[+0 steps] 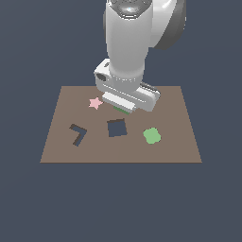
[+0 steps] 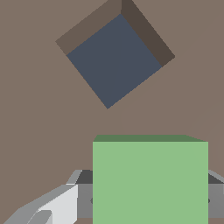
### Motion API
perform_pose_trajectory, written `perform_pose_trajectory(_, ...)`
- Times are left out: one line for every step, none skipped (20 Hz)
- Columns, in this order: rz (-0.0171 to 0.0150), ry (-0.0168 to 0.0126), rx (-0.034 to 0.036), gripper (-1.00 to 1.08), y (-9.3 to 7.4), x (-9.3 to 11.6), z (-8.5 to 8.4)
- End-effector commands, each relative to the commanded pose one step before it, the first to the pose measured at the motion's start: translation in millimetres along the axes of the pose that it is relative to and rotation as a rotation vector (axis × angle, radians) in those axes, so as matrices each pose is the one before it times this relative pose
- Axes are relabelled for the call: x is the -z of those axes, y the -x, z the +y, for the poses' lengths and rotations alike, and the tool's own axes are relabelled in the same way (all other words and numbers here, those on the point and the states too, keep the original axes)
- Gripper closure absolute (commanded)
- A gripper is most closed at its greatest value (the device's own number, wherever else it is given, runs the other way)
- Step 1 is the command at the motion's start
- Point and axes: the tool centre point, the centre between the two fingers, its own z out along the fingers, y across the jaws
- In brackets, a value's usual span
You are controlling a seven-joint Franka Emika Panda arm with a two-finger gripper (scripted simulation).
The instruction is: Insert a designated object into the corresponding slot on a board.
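Arm: your white arm (image 1: 125, 38) comes down from the top of the exterior view and stops low over the back half of the board.
Gripper: look at the gripper (image 2: 150, 199) in the wrist view. Its grey fingers (image 2: 65, 203) sit on both sides of the green block, pressed against it, so it is clamped on the block.
Green block: the green block (image 2: 150, 181) is held in the gripper. In the exterior view you only see a thin green edge under the hand, so you probably cannot tell there how high it is off the board.
Square hole: the dark square hole (image 1: 116, 128) is a little tilted. It sits near the block but apart from it, and the block is not in it yet.
Board: the brown board (image 1: 179, 108) lies flat.
Other shapes: you can see a pink star (image 1: 95, 102), a dark L-shaped hole (image 1: 78, 134) and a light green clover piece (image 1: 151, 135).
Writing: you will find no words or labels to read.
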Motion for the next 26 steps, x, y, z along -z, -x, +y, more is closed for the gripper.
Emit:
perform_pose_trajectory(0.00066,-0.00056,-0.07514,1.08,-6.27,1.04,-5.22)
perform_pose_trajectory(0.00002,-0.00004,-0.03345,1.08,-2.71,0.3,-2.27)
perform_pose_trajectory(0.00002,-0.00004,-0.03512,1.08,-2.86,0.32,-2.37)
perform_pose_trajectory(0.00002,-0.00004,-0.03681,1.08,-3.0,0.33,-2.48)
perform_pose_trajectory(0.00002,-0.00004,-0.03854,1.08,-3.16,0.34,-2.58)
perform_pose_trajectory(0.00002,-0.00004,-0.04029,1.08,-3.32,0.36,-2.68)
perform_pose_trajectory(0.00002,-0.00003,-0.04188,1.08,-3.46,0.37,-2.78)
perform_pose_trajectory(0.00002,-0.00003,-0.04168,1.08,-3.46,0.37,-2.75)
perform_pose_trajectory(0.00002,-0.00002,-0.04038,1.08,-3.37,0.35,-2.66)
perform_pose_trajectory(0.00001,-0.00001,-0.03906,1.08,-3.27,0.34,-2.56)
perform_pose_trajectory(0.00001,0.0,-0.0377,1.08,-3.17,0.32,-2.46)
perform_pose_trajectory(0.00001,0.0,-0.0363,1.08,-3.07,0.31,-2.36)
perform_pose_trajectory(0.00001,0.00001,-0.0349,1.08,-2.96,0.29,-2.26)
perform_pose_trajectory(0.0,0.00002,-0.03348,1.08,-2.86,0.28,-2.15)
perform_pose_trajectory(0.0,0.00002,-0.03203,1.08,-2.75,0.26,-2.05)
perform_pose_trajectory(0.0,0.00003,-0.03056,1.08,-2.63,0.24,-1.95)
perform_pose_trajectory(0.0,0.00003,-0.02908,1.08,-2.52,0.23,-1.84)
perform_pose_trajectory(0.0,0.00004,-0.02757,1.08,-2.4,0.21,-1.74)
perform_pose_trajectory(0.0,0.00004,-0.02607,1.08,-2.28,0.2,-1.63)
perform_pose_trajectory(0.0,0.00005,-0.02456,1.08,-2.16,0.18,-1.53)
perform_pose_trajectory(0.0,0.00005,-0.02303,1.08,-2.04,0.17,-1.42)
perform_pose_trajectory(-0.00001,0.00006,-0.02152,1.08,-1.92,0.15,-1.32)
perform_pose_trajectory(-0.00001,0.00006,-0.02,1.08,-1.8,0.14,-1.21)
perform_pose_trajectory(-0.00001,0.00006,-0.01845,1.08,-1.67,0.13,-1.11)
perform_pose_trajectory(-0.00001,0.00006,-0.01686,1.08,-1.53,0.11,-1.01)
perform_pose_trajectory(-0.00001,0.00006,-0.01527,1.08,-1.4,0.1,-0.9)
